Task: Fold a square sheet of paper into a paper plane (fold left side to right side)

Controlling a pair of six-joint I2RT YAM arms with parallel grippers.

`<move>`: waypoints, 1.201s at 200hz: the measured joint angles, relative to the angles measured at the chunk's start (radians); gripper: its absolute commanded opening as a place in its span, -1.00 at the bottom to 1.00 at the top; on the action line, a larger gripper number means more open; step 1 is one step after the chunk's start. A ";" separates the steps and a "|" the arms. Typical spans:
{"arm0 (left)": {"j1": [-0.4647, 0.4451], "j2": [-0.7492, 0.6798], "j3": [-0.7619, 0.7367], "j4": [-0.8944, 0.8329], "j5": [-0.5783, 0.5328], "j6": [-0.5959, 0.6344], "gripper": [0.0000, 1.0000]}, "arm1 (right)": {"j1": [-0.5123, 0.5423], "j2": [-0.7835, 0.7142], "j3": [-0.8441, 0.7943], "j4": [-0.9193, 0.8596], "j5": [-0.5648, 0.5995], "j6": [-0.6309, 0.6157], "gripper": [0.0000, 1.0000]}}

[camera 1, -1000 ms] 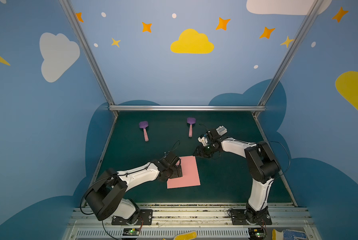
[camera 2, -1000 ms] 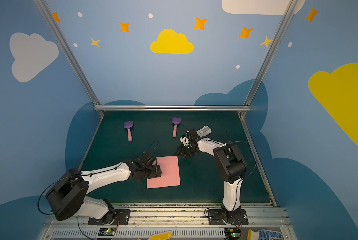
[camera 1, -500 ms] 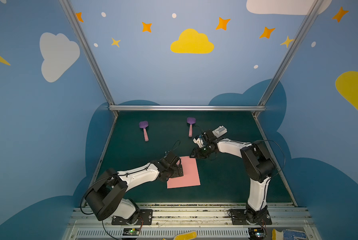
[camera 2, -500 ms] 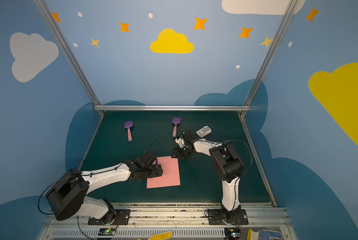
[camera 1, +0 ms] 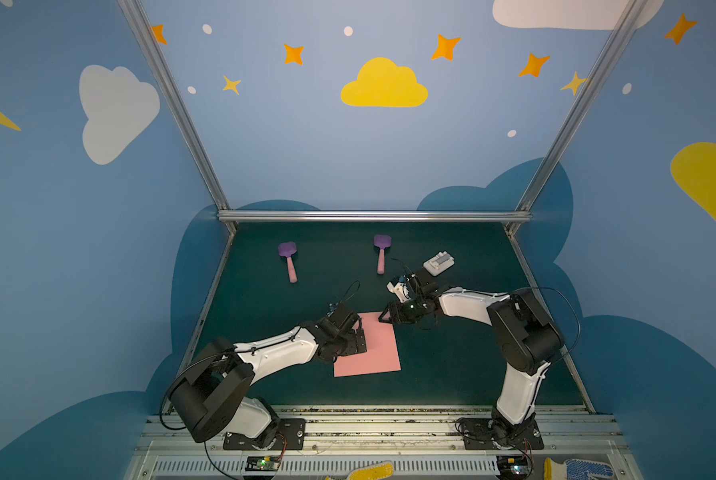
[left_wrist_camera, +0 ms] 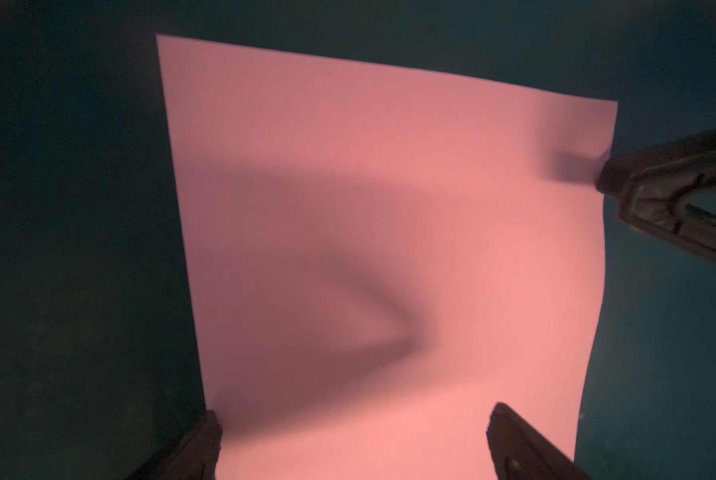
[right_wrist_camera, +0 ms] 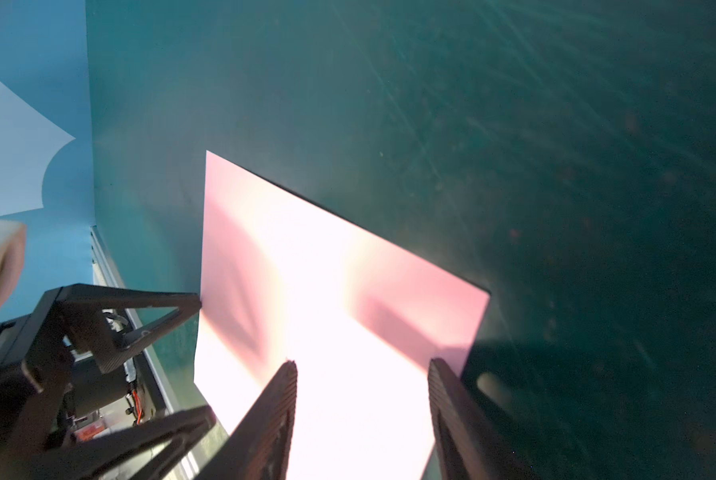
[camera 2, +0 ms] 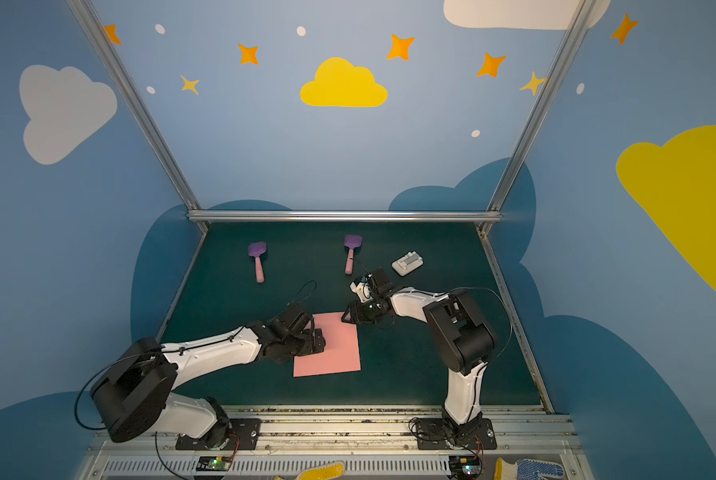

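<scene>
The square sheet of paper (camera 1: 372, 353) (camera 2: 335, 353) lies unfolded on the dark green mat, salmon pink. My left gripper (camera 1: 360, 337) (camera 2: 319, 341) is open, its fingers straddling the sheet's left edge low over it. In the left wrist view the sheet (left_wrist_camera: 389, 232) bulges slightly between the left gripper (left_wrist_camera: 356, 413) and the far side. My right gripper (camera 1: 383, 319) (camera 2: 345, 319) is open at the sheet's far right corner. The right wrist view shows the right gripper (right_wrist_camera: 364, 365) spread over the sheet (right_wrist_camera: 327, 270), nothing clamped. No paper plane is in view.
Two purple spatulas with pink handles (camera 1: 290, 262) (camera 1: 381, 255) lie at the back of the mat. A small white block (camera 1: 439, 262) sits back right, behind the right arm. Metal rails (camera 1: 372, 216) border the mat; gloves (camera 1: 368, 471) lie at the front edge.
My right gripper has moved slightly forward and left at the sheet's far right corner. The left arm and the sheet have hardly moved.
</scene>
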 measured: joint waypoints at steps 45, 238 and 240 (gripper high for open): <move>0.000 -0.005 -0.006 0.008 0.000 0.000 1.00 | -0.013 -0.037 -0.039 -0.007 0.032 -0.003 0.09; -0.001 -0.005 -0.009 0.012 -0.001 0.000 1.00 | -0.024 0.019 -0.065 0.219 0.039 -0.029 -0.01; -0.001 -0.005 -0.009 0.012 -0.001 0.000 1.00 | -0.023 0.018 -0.069 0.225 0.039 -0.029 -0.01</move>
